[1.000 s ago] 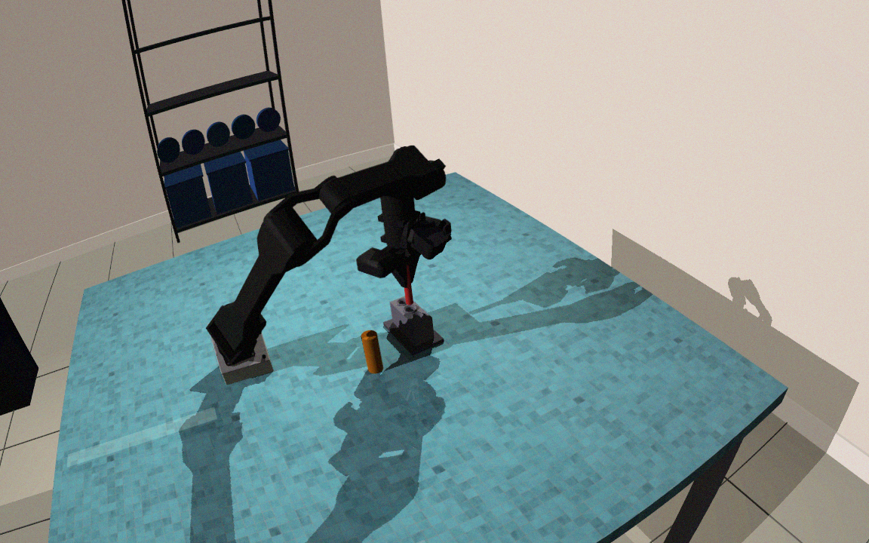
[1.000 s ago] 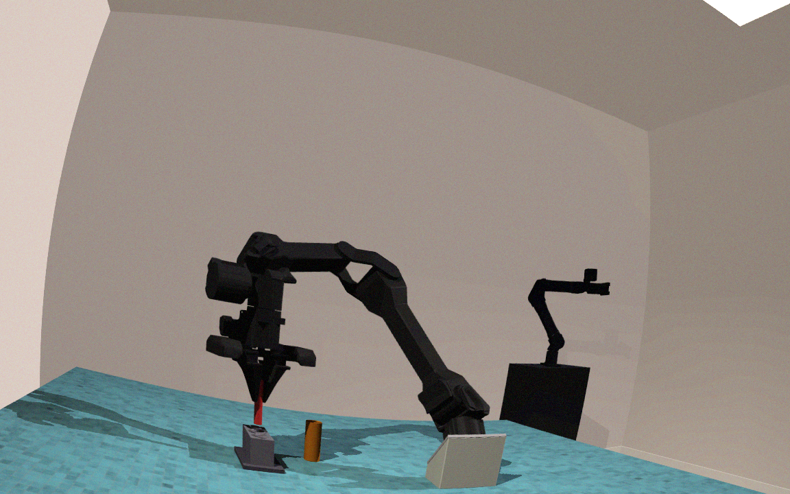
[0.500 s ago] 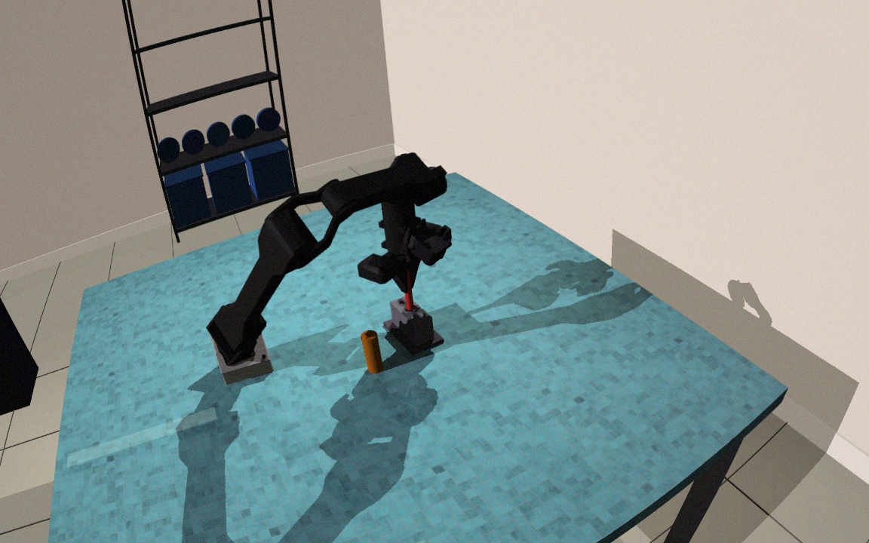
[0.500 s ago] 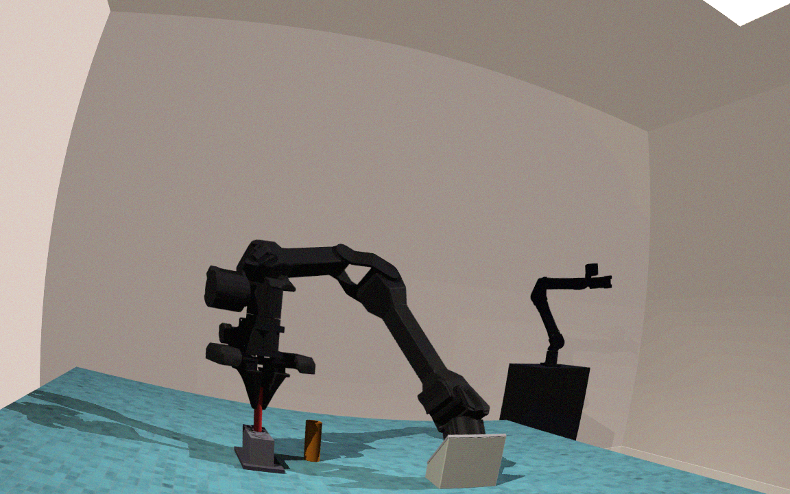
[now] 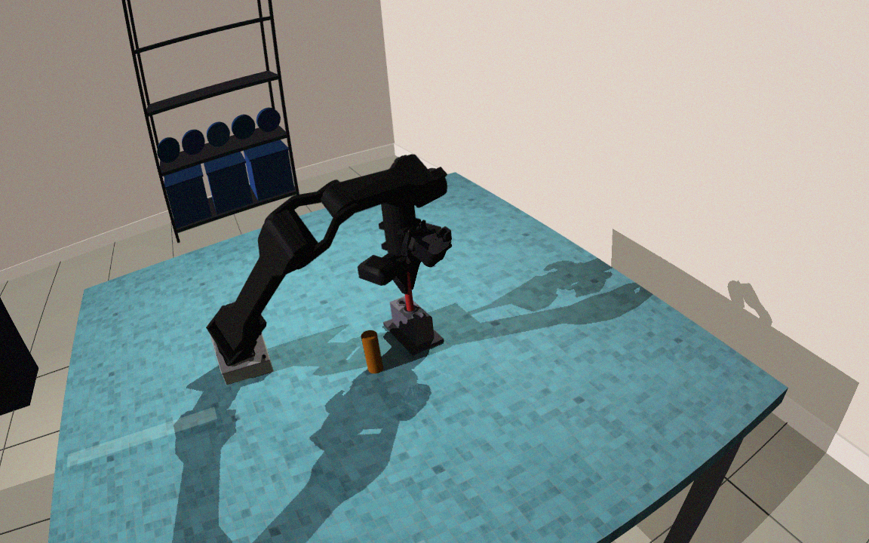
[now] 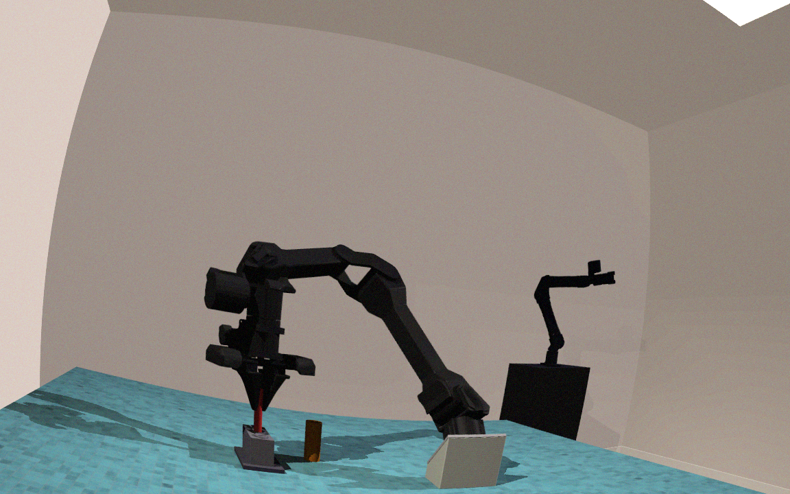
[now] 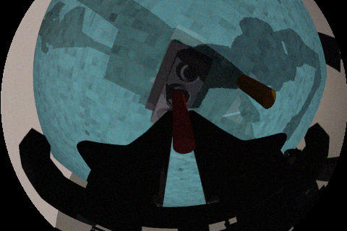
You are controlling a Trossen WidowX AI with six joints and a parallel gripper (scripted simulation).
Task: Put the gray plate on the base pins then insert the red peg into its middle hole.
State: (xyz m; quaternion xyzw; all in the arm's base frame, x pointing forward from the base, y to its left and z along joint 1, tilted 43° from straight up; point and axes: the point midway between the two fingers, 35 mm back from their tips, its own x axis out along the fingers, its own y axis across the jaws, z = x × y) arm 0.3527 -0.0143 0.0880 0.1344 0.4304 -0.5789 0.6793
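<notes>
Red peg (image 5: 409,301) (image 6: 258,420) (image 7: 183,126): clamped in gripper (image 5: 408,286) (image 6: 260,406) (image 7: 181,115), lower end at gray plate's (image 5: 398,305) (image 6: 258,435) (image 7: 195,88) middle hole. Plate appears seated on base (image 5: 417,332) (image 6: 259,455) (image 7: 159,79). Outstanding, in my judgement: full insertion, release.

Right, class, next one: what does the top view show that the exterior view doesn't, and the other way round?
Only the top view: a shelf rack with blue boxes and round blue discs.

Only the exterior view: a second black arm on a dark block, and a white ceiling panel.

Both: the gripper holding the red peg upright at the gray block, and an orange cylinder.
</notes>
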